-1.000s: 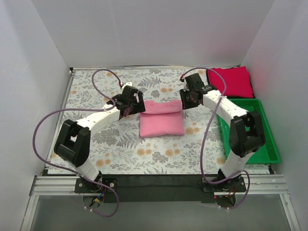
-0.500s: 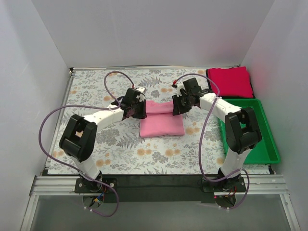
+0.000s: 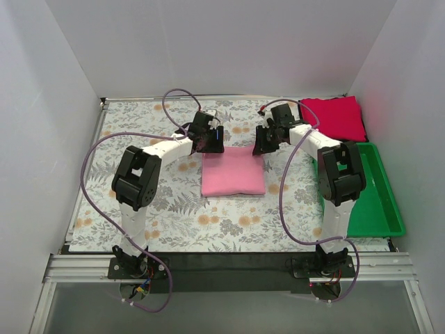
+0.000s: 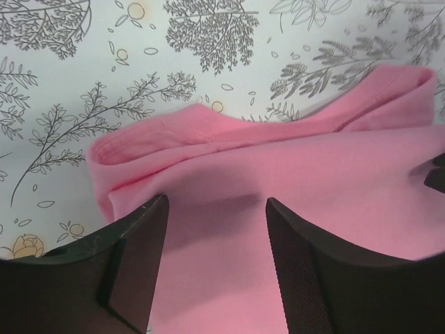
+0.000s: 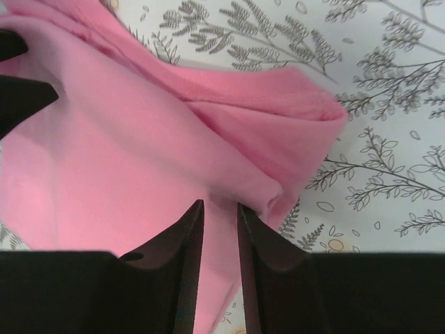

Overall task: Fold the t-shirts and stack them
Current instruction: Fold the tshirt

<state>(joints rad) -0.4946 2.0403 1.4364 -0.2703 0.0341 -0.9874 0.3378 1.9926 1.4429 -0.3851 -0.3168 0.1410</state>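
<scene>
From above: the pink shirt [image 3: 233,172] lies as a folded rectangle at mid-bench [image 3: 139,132], the red shirt [image 3: 334,118] sits folded in the far right corner, well apart, and the bin [image 3: 379,209] stands just near of it. Both my arms reach far forward with elbows out and forearms angled inward, so the left end effector [image 3: 212,142] and right end effector [image 3: 260,145] face each other across the pink shirt's far edge, one at each corner. Left wrist: my left end effector [image 4: 217,209] is spread wide, its fingers [image 4: 135,257] straddling the pink shirt [image 4: 278,167] beside its doubled far-left corner and gripping nothing. Right wrist: my right end effector [image 5: 217,212] is drawn to a narrow slit with pink fabric [image 5: 125,153] showing in the gap, but it is still part open over the cloth beside the rolled far-right corner and holds nothing. I judge the step in hand to be squaring this fold before the pink shirt goes onto the red one. Both sides are free, and gripping only one would skew the cloth under any pull. So either both should close on their corners before they move together and level, or both should lift straight up so the fold is not dragged.
</scene>
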